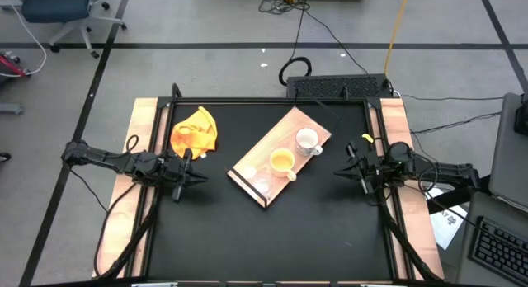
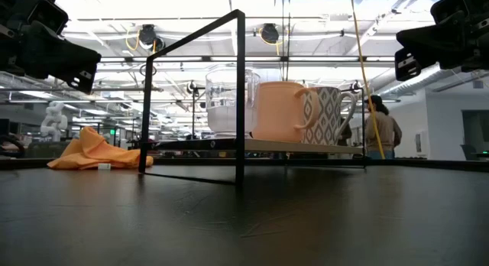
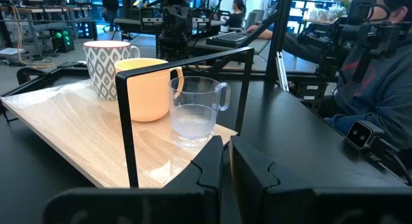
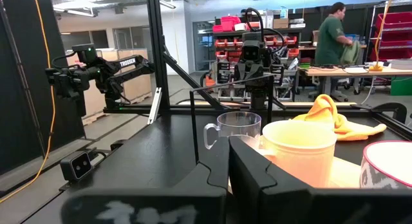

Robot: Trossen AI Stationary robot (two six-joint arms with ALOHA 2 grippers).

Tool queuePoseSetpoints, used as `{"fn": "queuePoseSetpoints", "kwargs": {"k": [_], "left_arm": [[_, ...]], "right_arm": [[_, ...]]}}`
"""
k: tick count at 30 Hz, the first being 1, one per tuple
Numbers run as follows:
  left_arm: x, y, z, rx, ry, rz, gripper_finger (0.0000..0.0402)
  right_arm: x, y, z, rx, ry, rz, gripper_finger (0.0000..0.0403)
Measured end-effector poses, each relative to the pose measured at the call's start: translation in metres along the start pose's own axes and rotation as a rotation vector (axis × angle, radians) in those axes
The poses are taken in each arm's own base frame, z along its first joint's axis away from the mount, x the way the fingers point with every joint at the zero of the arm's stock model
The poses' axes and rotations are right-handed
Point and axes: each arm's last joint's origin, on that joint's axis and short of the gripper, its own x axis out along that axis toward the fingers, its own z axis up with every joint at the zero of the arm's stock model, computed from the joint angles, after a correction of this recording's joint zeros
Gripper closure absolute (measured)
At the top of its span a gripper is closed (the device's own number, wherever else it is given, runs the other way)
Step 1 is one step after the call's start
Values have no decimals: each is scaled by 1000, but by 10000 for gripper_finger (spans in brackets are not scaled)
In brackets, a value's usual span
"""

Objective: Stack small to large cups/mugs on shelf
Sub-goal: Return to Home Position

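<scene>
The shelf [image 1: 247,167], a light wood board on a black wire frame, lies slantwise mid-table. Three vessels stand on it in a row: the white patterned mug [image 1: 308,141] farthest, the yellow-orange mug [image 1: 283,161] in the middle, and the clear glass cup [image 1: 262,185] nearest. In the left wrist view the same row runs from the glass cup [image 3: 193,111] to the yellow mug [image 3: 151,89] to the white mug [image 3: 106,66]. My left gripper [image 1: 196,170] hovers shut at the table's left, pointing level at the shelf. My right gripper [image 1: 342,167] hovers shut at the right, also pointing at it. Neither touches anything.
A crumpled yellow cloth [image 1: 195,130] lies on the black tabletop at the far left, beside the shelf. Wooden strips [image 1: 400,130] run along both sides of the table. A dark keyboard-like unit [image 1: 338,87] sits at the far edge. A person [image 2: 380,127] stands in the room beyond.
</scene>
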Motion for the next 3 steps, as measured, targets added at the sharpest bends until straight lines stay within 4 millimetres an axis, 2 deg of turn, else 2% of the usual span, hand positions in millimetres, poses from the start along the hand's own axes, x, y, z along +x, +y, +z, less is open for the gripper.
{"fn": "queuePoseSetpoints", "kwargs": {"k": [3], "left_arm": [[0,0,0,0,-1,0,371]], "right_arm": [[0,0,0,0,0,0,403]]}}
